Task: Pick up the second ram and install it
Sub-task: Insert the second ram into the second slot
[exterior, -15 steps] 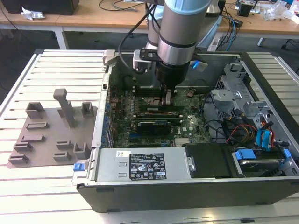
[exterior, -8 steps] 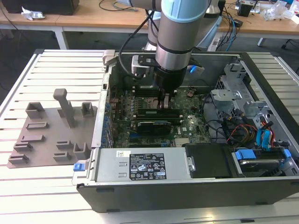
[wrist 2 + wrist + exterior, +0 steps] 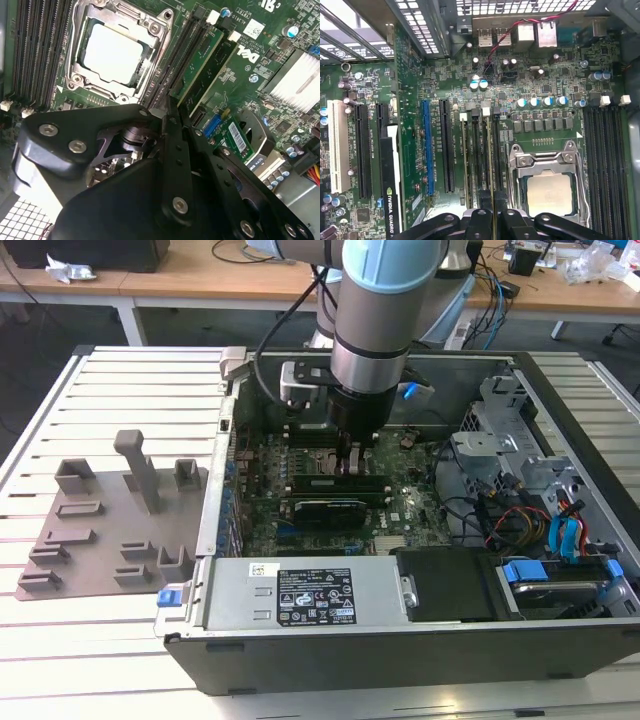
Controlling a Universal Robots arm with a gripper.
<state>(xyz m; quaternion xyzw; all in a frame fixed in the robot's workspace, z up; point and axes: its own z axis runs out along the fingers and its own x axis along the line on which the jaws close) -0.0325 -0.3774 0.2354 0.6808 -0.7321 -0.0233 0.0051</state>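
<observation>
Green second ram [image 3: 202, 62] on edge in motherboard slot beside CPU socket.

Pincer [image 3: 491, 220] over ram [image 3: 491, 165], beside CPU socket [image 3: 549, 187].

You're looking at a matt black gripper [image 3: 172, 150] with bright metal screws. The memory stick [image 3: 200, 67] is matt green board with dark chips. The processor lid [image 3: 549, 192] is dull brushed metal in a shiny steel frame. The tray [image 3: 110, 530] is matt grey plastic on a pale slatted metal table [image 3: 120, 380].
</observation>
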